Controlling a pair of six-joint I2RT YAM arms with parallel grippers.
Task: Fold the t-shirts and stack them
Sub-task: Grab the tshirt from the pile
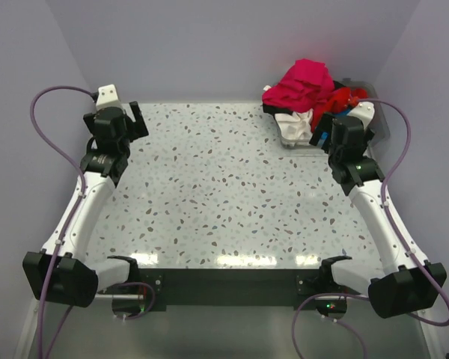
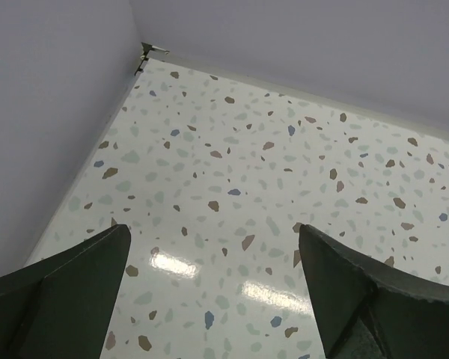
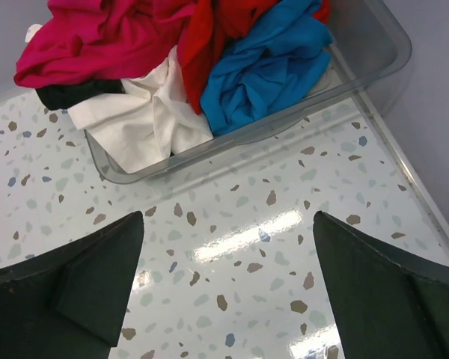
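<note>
A heap of crumpled t-shirts fills a clear plastic bin [image 1: 303, 143] at the table's back right. A magenta shirt [image 1: 305, 84] lies on top, with red [image 1: 343, 97], white [image 1: 293, 123] and black cloth below it. In the right wrist view the bin [image 3: 374, 56] holds magenta [image 3: 97, 41], red [image 3: 206, 30], blue [image 3: 266, 63], white [image 3: 146, 116] and black [image 3: 67, 93] shirts. My right gripper [image 3: 228, 258] is open and empty over bare table just in front of the bin. My left gripper [image 2: 213, 258] is open and empty above the table's back left.
The speckled terrazzo table [image 1: 224, 194] is walled by lilac panels at the back and sides. The back left corner [image 2: 146, 52] shows in the left wrist view. Purple cables loop beside both arms.
</note>
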